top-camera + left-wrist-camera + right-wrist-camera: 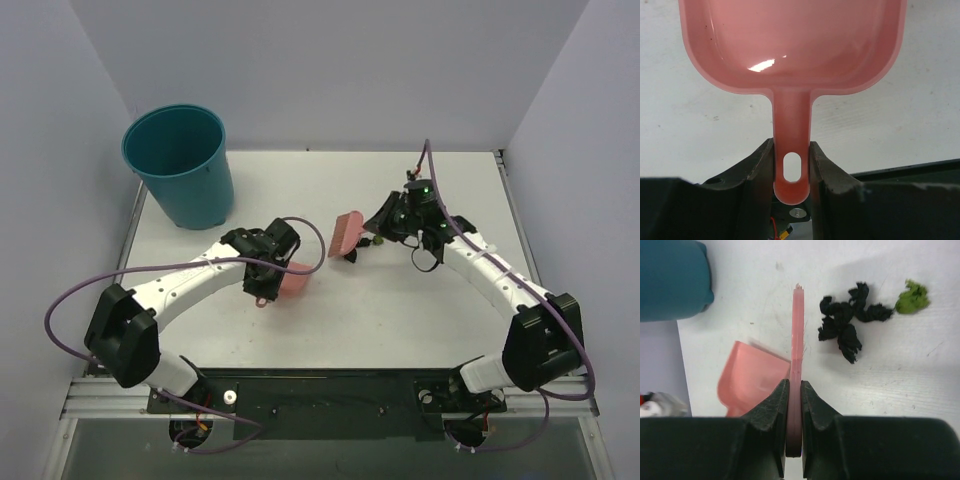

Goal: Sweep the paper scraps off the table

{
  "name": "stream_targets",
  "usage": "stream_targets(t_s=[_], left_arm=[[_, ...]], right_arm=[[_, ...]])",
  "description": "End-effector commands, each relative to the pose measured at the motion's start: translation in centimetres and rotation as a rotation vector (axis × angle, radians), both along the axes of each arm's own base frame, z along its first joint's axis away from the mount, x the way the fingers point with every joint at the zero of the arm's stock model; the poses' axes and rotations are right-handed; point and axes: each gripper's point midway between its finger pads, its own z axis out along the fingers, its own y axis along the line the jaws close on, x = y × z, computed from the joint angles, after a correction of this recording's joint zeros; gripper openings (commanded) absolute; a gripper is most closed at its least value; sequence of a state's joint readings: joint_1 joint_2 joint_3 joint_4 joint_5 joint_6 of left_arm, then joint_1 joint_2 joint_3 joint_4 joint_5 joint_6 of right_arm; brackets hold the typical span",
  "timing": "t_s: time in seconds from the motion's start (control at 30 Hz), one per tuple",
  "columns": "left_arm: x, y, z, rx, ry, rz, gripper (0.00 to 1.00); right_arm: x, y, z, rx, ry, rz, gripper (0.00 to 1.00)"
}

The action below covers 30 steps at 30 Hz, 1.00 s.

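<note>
Where the paper scraps [842,327] lie: on the tabletop [400,320], just right of the brush [797,330] in the right wrist view. Black wads are clumped together, with one olive-green wad at the clump's far right.
Hard to make out: how many black wads form the clump. From above, the scraps are only dark specks beside the brush, partly hidden by the arm.
Right tool [795,400]: closed tight on the pink brush handle, with the brush seen edge-on.
Left tool [792,167]: part-way closed, fingers pressed on both sides of the pink dustpan [790,45] handle. The pan's front lip is cut off by the frame.
Dustpan and brush: near each other at mid-tabletop, not touching.
Surface: white, flat, faintly scuffed.
Room: pale grey-lilac walls [300,70], with a teal bucket [180,165] at the far left corner.
</note>
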<state>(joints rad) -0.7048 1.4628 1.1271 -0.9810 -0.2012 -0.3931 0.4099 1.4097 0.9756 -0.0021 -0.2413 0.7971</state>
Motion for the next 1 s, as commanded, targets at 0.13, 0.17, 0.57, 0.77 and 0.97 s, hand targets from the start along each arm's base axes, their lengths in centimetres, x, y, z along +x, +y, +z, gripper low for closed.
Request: stream_targets(t_s=[0.13, 0.17, 0.57, 0.77, 0.97], left_arm=[[-0.7, -4.6, -0.1, -0.091, 0.055, -0.205, 0.00], [-0.7, -4.9, -0.1, -0.104, 0.061, -0.217, 0.00], [0.3, -8.9, 0.2, -0.186, 0.126, -0.376, 0.00], [0.9, -9.4, -0.1, -0.179, 0.127, -0.406, 0.00], [2.1, -10.0, -0.4, -0.178, 0.131, -0.416, 0.00]], right_arm=[[2.5, -8.5, 6.8, -0.343, -0.059, 0.023, 0.00], [3.4, -9.8, 7.7, -0.407, -0.071, -0.008, 0.00], [7.9, -12.8, 2.8, -0.787, 0.138, 0.334, 0.00], [9.9, -10.5, 2.4, -0.797, 0.090, 0.469, 0.00], [9.5, -6.8, 0.7, -0.767, 0.082, 0.632, 0.00]])
